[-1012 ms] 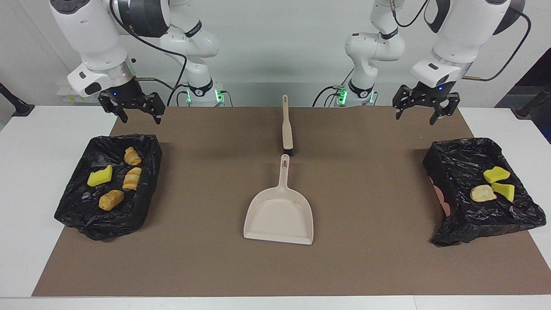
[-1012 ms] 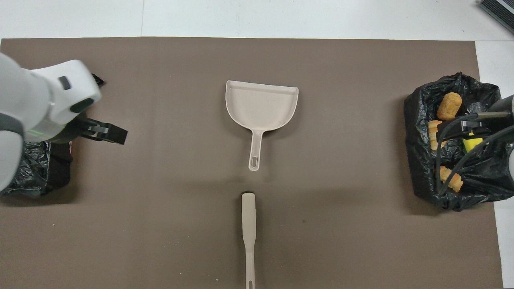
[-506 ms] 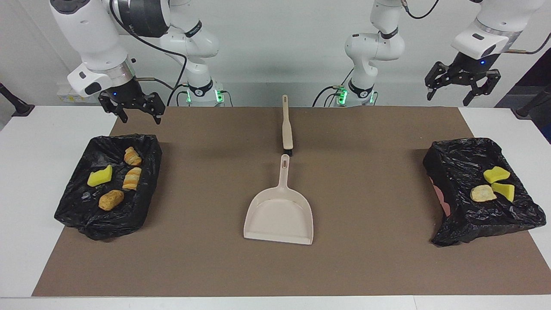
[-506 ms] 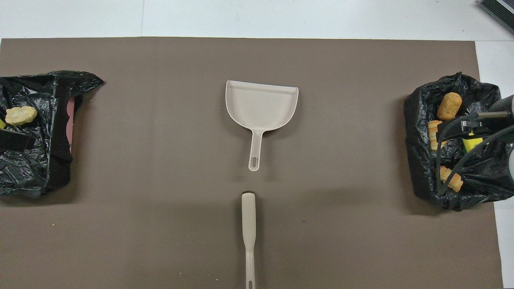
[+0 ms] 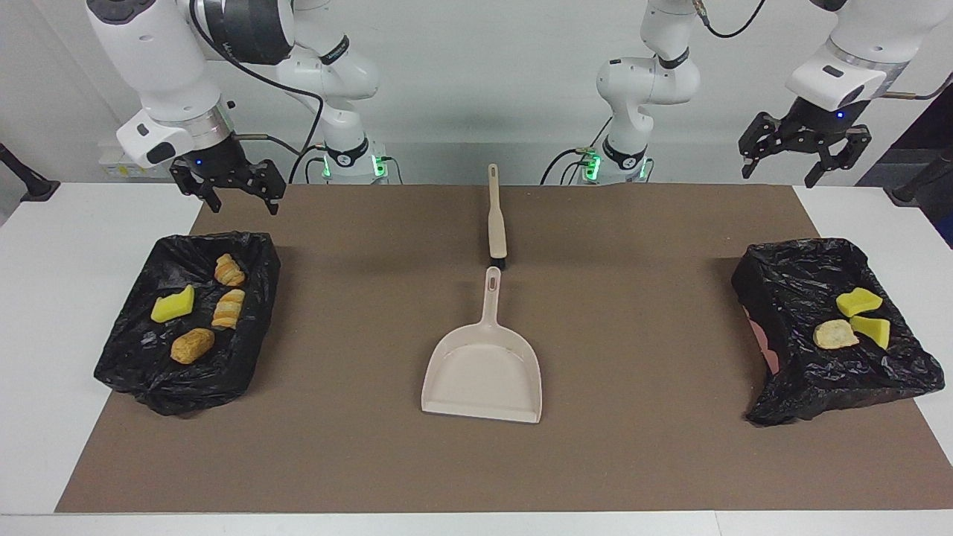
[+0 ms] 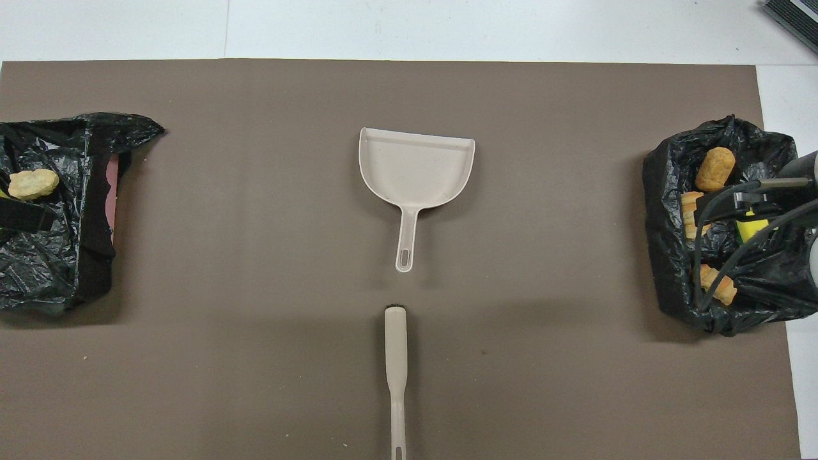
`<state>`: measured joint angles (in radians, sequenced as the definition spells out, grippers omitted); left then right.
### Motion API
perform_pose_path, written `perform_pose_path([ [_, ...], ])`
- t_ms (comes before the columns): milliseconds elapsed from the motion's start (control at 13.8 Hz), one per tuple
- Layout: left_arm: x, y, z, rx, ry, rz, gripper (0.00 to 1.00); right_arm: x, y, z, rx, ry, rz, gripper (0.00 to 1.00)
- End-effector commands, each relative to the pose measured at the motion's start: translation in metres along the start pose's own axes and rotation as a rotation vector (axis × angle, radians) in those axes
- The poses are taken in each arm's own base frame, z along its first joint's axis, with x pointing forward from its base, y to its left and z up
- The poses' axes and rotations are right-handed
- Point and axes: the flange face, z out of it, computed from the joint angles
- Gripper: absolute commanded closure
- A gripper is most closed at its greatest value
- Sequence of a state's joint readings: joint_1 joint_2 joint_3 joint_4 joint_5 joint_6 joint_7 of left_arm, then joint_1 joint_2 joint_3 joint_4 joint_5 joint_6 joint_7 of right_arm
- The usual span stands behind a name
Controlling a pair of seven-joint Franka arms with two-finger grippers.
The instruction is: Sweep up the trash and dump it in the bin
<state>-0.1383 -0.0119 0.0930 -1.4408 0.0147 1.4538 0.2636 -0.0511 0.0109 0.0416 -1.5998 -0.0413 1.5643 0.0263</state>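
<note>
The trash lies in two black-lined bins. The bin (image 5: 134, 372) at the right arm's end holds a yellow sponge piece (image 5: 173, 305) and three orange-brown bread lumps (image 5: 193, 345). The bin (image 5: 789, 283) at the left arm's end holds two yellow sponge pieces (image 5: 858, 301) and a cream lump (image 5: 835, 334). My right gripper (image 5: 227, 186) is open and empty, in the air over its bin's robot-side edge; it also shows in the overhead view (image 6: 735, 201). My left gripper (image 5: 802, 149) is open and empty, raised high at its own end of the table.
A beige dustpan (image 5: 484, 368) lies flat mid-mat with its handle toward the robots. A beige brush (image 5: 496, 223) lies in line with it, nearer to the robots. Both show in the overhead view, the dustpan (image 6: 415, 169) and the brush (image 6: 395, 358). A brown mat (image 5: 633, 447) covers the table.
My left gripper has risen and swung outward toward its own end of the table, uncovering its bin in the overhead view. The right arm has not moved.
</note>
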Motion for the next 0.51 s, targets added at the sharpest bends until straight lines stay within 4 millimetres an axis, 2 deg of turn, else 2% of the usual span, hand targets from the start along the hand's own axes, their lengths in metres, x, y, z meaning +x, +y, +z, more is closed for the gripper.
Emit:
perform_pose_path([
  [0, -0.0019, 0.0007, -0.0060, -0.013, -0.005, 0.002, 0.00, -0.0027, 0.0014, -0.0014, 0.025, 0.018, 0.018, 0.00],
  [434, -0.0025, 0.0042, -0.0071, -0.007, -0.005, 0.011, 0.00, -0.0027, 0.0014, -0.0014, 0.025, 0.018, 0.018, 0.00],
])
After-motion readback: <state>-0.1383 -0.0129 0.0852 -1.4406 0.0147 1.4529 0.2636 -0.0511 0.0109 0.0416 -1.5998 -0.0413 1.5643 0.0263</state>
